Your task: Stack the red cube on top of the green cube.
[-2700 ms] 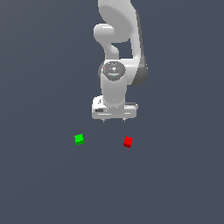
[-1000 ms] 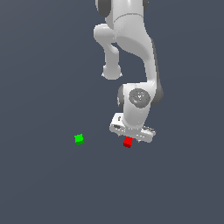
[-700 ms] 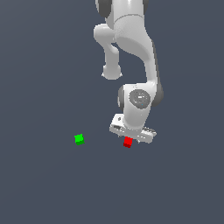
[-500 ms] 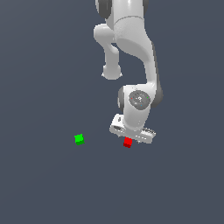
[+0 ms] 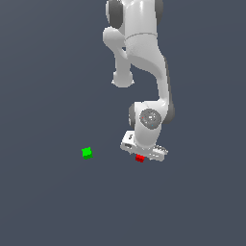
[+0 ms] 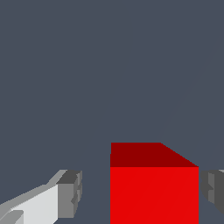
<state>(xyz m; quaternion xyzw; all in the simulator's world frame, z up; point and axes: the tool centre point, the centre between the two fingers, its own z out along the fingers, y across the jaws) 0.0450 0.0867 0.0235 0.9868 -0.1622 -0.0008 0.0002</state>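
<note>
Your gripper [image 5: 141, 154] is spread wide around the red cube [image 5: 140, 158], which sits between its fingers [image 6: 70, 194] with a gap on one side, nothing clenched. The green cube [image 5: 87, 153] lies well apart, toward the exterior view's left.

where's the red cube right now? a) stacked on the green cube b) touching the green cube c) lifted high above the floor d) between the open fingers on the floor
d: in the wrist view the red cube sits between the two fingers, with a gap on one side, and in the exterior view the green cube lies apart, off to that view's left.
</note>
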